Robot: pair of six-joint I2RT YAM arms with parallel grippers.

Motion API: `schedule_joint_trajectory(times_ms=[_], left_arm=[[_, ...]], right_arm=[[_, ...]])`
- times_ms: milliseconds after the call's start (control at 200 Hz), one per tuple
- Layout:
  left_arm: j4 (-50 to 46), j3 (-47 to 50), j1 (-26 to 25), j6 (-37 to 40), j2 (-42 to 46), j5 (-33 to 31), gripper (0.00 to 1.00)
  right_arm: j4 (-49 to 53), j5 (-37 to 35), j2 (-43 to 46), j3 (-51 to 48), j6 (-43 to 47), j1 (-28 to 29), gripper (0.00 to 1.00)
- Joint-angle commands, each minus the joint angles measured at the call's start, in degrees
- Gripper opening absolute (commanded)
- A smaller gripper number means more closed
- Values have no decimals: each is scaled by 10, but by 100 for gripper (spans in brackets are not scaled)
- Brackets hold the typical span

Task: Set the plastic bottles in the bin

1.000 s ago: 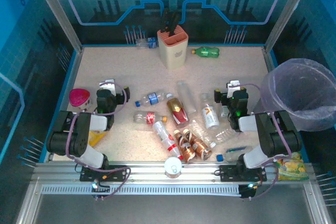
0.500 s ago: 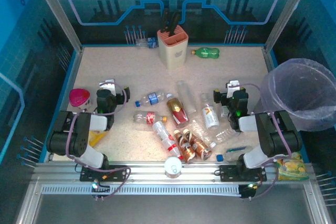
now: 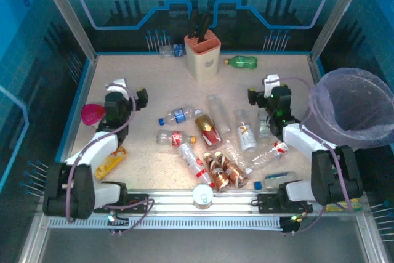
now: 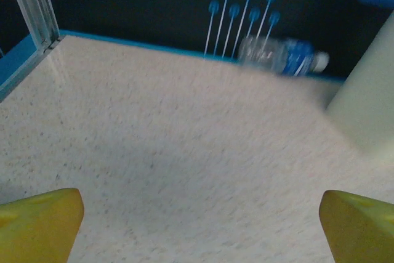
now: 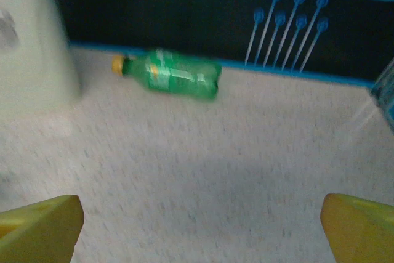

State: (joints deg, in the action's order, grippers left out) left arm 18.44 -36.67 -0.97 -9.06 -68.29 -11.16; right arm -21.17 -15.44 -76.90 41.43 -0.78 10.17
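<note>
Several plastic bottles lie in a loose heap mid-table: a blue-labelled clear one point(image 3: 177, 116), a red-gold one point(image 3: 209, 129), brown ones point(image 3: 221, 170) and a white-labelled clear one point(image 3: 246, 133). A green bottle point(image 3: 241, 61) point(image 5: 175, 74) lies by the back wall, and a blue-labelled one point(image 3: 169, 49) point(image 4: 280, 56) lies left of the knife block. The bin point(image 3: 354, 112), lined with a pale bag, stands at the right edge. My left gripper point(image 3: 126, 92) point(image 4: 200, 226) hangs open over bare table left of the heap. My right gripper point(image 3: 265, 90) point(image 5: 200, 229) hangs open beyond the heap, left of the bin, with nothing between its fingers.
A beige knife block point(image 3: 202, 53) stands at the back centre. A pink-lidded cup point(image 3: 92, 114) and a yellow packet point(image 3: 111, 161) sit at the left. A silver can point(image 3: 202, 196) rests at the front edge. Metal frame posts flank the table.
Both arms have stretched out from their folded pose. The left gripper rose, the right gripper moved toward the back wall. Both stayed open and the bottles did not move.
</note>
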Motion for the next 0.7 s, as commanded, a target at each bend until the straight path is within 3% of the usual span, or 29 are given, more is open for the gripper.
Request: schedule_joint_trajectory(times_ms=[0,150,350,440,580,695], left_arm=[[-227,-79,0,-118,37,53,99],[-300,-125,-1,-225,49,169,99],[-267,-97,-1,-358,74,266,99],[-243,-78,-2,-409,73,309,99],[-238,-65,-3,-432,76,333,99],[-249,-66,-4,-429,80,340,99]], right_arm=[[193,-30,2,85,-54,30,100],[313,-5,-55,239,-178,60,100],[334,22,-165,370,-359,78,100],[368,-8,-232,439,-456,82,100],[414,-37,-328,537,-578,77,100],[393,-37,-373,551,-681,66,100]])
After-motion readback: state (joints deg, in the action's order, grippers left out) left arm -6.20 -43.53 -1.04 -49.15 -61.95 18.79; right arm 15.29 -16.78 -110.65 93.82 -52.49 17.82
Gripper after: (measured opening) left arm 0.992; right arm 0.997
